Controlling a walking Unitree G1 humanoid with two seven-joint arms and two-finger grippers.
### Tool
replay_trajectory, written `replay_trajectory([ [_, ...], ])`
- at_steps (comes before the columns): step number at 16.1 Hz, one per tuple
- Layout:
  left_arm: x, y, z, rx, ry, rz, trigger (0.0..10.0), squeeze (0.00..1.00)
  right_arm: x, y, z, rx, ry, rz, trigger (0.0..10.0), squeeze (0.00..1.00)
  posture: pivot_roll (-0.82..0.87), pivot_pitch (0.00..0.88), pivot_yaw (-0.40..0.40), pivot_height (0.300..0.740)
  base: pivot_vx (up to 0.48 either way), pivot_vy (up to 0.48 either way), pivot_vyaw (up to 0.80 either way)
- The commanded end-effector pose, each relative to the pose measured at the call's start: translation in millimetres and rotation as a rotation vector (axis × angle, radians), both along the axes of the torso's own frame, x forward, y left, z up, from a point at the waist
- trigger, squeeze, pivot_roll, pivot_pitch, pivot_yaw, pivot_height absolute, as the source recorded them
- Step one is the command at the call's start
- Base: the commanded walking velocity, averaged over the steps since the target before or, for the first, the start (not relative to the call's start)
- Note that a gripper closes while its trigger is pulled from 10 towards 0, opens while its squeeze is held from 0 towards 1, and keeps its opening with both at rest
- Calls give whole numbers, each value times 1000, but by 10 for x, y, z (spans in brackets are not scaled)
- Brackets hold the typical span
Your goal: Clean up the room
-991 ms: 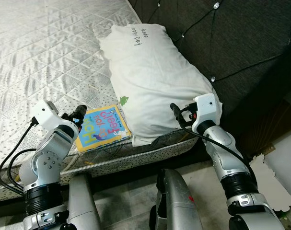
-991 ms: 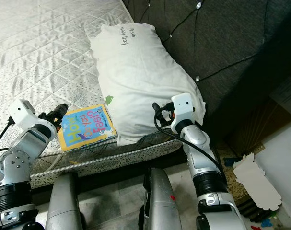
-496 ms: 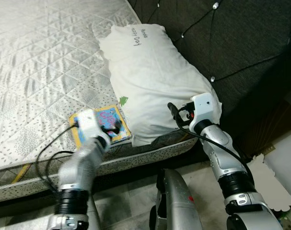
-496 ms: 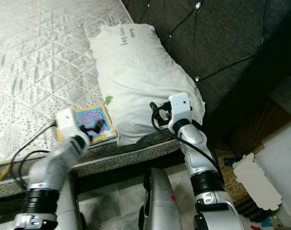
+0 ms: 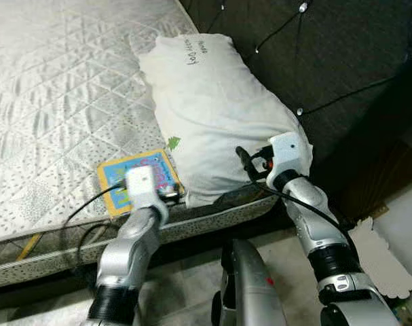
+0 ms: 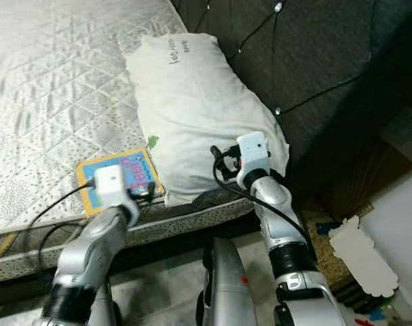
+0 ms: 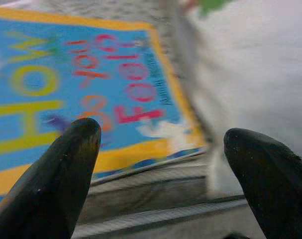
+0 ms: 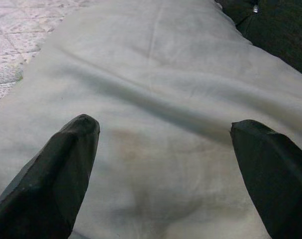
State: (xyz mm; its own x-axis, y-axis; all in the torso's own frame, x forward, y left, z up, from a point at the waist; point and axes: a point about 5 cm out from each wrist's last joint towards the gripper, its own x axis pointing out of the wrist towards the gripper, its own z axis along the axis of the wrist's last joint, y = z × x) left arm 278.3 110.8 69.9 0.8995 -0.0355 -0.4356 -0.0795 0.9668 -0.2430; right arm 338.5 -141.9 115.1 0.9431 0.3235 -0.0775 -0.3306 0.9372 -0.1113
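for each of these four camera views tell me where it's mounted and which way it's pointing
Left eye view: head, looking down at the mattress, pillow and book; both silver arms show.
Right eye view: head, same scene.
Left wrist view: along the open left claw at the book.
Right wrist view: along the open right claw at the pillow.
Shared: book and pillow appear in the eye and wrist views.
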Motion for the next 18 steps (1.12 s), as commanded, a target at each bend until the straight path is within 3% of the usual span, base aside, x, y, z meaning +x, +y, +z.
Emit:
replay_trajectory([
  [1, -105, -111, -31, -48, 20, 50, 10000, 0, 31, 35, 30, -3, -1, 19, 10000, 0, -59, 83, -118, 555, 0, 0, 0],
  [4, -280, 57, -169, -69, 91, 180, 10000, 0, 59, 130, 16, 2, 11, 51, 10000, 0, -11, 90, -144, 555, 0, 0, 0],
  [8, -345, 70, -218, -69, 117, 172, 10000, 0, 105, 311, 33, 15, 16, 104, 10000, 0, 37, 94, -175, 555, 0, 0, 0],
  [11, -332, 156, -207, -55, 101, 235, 10000, 0, 136, 349, 37, 17, 17, 114, 10000, 0, 49, 95, -181, 555, 0, 0, 0],
  [15, -271, 470, -247, -19, 93, 311, 10000, 0, 154, 347, 37, 21, 9, 105, 10000, 0, 43, 94, -165, 555, 0, 0, 0],
  [18, -192, 609, -275, -35, 105, 329, 10000, 0, 140, 299, 24, 19, 6, 89, 10000, 0, 30, 90, -157, 555, 0, 0, 0],
])
